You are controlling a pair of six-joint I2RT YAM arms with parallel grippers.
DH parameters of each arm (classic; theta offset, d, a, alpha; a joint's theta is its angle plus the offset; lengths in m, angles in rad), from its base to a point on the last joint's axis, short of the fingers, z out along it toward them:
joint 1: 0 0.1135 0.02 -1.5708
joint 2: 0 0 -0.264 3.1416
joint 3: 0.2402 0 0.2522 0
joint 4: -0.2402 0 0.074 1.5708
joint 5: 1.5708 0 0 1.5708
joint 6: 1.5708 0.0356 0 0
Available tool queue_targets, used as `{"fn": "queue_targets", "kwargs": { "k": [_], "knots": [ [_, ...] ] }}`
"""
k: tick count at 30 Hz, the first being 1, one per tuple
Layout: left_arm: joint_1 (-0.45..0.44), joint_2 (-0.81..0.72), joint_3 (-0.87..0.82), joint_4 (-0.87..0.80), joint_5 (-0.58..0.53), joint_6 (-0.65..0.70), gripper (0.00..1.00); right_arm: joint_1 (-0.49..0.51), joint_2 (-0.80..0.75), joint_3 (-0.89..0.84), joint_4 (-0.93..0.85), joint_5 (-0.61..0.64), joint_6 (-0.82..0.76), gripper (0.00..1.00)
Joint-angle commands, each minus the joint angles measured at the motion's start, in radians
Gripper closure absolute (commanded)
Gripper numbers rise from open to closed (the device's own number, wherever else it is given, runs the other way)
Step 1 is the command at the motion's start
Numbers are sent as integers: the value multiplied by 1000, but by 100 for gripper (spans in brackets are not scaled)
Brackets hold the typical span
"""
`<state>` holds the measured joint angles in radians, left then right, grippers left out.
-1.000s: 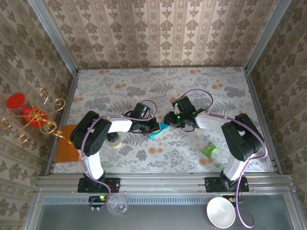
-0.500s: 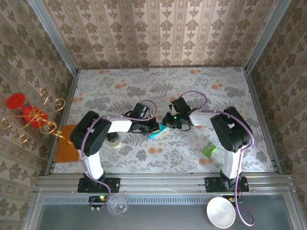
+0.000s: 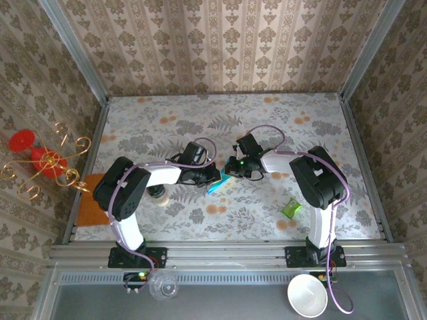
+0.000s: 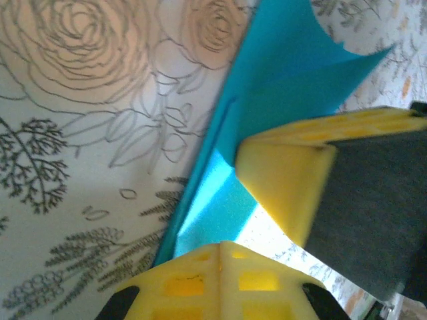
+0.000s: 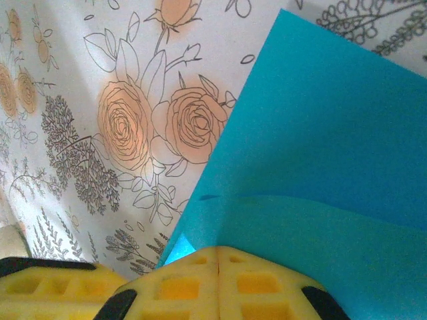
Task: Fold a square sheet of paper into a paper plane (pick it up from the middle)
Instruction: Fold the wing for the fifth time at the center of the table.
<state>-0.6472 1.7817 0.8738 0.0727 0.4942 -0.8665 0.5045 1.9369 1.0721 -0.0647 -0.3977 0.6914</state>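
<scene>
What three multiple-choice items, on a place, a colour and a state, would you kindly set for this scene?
1. Where is the green wrapper?
A. on the table, right of the square sheet of paper
B. on the sheet
C. at the far edge
2. What colour is the sheet?
A. red
B. teal-blue
C. white
3. How are the left claw and right claw set?
A. both shut on the sheet
B. both open
C. one open, one shut
Answers: 1 A, the top view shows it rightward, apart; 2 B, both wrist views show that colour; 3 A, each wrist view shows paper pinched.
</scene>
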Motion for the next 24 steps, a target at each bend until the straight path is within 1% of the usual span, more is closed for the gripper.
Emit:
{"fn": "queue_targets", "kwargs": {
  "k": [1, 7, 12, 16, 20, 24],
  "knots": [
    [-10, -22, 35, -58, 23, 72, 93, -1, 61, -6, -116, 60, -60, 93],
    [-19, 47, 79, -73, 71, 115, 95, -5, 72, -3, -117, 31, -76, 94],
    [-19, 85, 112, -112, 68, 153, 95, -9, 83, -1, -126, 23, -82, 95],
    [-13, 108, 105, -117, 55, 152, 96, -14, 91, 2, -142, 26, -94, 95],
    [-9, 106, 83, -122, 61, 155, 98, -21, 103, 14, -187, 46, -120, 96],
    [-8, 71, 50, -146, 72, 174, 99, -29, 118, 28, -228, 60, -143, 96]
  ]
}}
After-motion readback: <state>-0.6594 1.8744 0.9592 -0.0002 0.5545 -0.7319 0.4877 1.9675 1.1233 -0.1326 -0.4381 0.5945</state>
